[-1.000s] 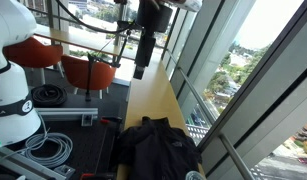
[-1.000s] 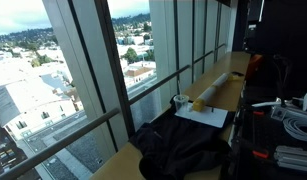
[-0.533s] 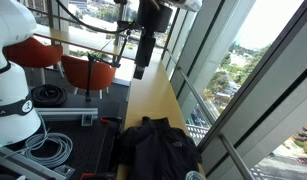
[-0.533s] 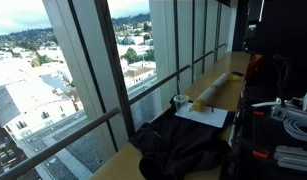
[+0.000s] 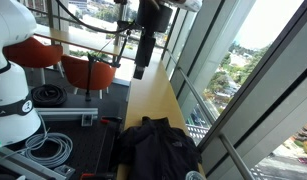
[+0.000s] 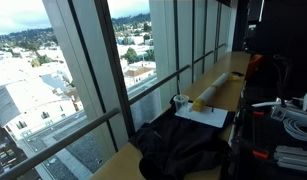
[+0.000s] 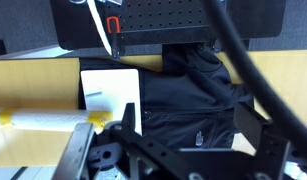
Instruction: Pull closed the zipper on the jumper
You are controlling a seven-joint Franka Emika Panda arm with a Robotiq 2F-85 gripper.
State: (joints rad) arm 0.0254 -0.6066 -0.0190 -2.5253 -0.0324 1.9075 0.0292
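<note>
A black jumper (image 5: 153,148) lies crumpled on the near end of a long wooden ledge (image 5: 153,100) by the windows; it also shows in an exterior view (image 6: 183,148). In the wrist view the jumper (image 7: 188,95) lies below the camera, and its zipper line (image 7: 188,111) runs across it. My gripper (image 5: 141,58) hangs high above the ledge, well away from the jumper. In the wrist view its two fingers (image 7: 168,140) stand wide apart with nothing between them.
A white sheet of paper (image 6: 203,117) lies on the jumper, with a yellow object (image 6: 198,104), a cup (image 6: 180,101) and a long roll (image 6: 223,80) further along the ledge. The robot base (image 5: 13,100), cables (image 5: 53,148) and orange chairs (image 5: 88,72) stand beside the ledge.
</note>
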